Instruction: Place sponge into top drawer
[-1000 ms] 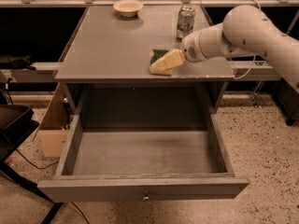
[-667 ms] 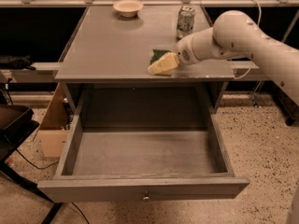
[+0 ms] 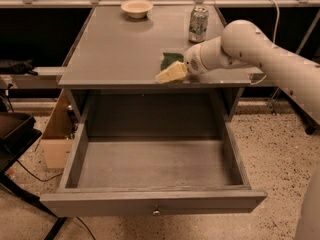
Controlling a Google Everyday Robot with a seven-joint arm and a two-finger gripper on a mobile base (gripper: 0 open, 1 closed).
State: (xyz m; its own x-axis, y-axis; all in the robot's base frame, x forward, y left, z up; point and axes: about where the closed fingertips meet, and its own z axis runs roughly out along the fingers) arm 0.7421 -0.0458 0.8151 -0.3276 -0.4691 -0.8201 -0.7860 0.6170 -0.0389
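Note:
The sponge point(image 3: 170, 73), dark green, lies flat near the front edge of the grey tabletop point(image 3: 115, 49), right of centre. My gripper point(image 3: 183, 69) comes in from the right on the white arm and is starting to close at the sponge, still wide open. The top drawer point(image 3: 100, 202) is pulled fully out below the table, and its grey inside is bare. Its small round knob point(image 3: 156, 212) shows on the front panel. The sponge is above the drawer's back edge.
A cream bowl point(image 3: 137, 7) stands at the back of the tabletop. A soda can point(image 3: 198, 24) stands at the back right, just behind my arm. A cardboard box point(image 3: 55, 134) and a black stand point(image 3: 15, 134) are on the floor to the left.
My gripper has moved a little to the left and towards the table's front edge. The drawer, bowl and can have not moved.

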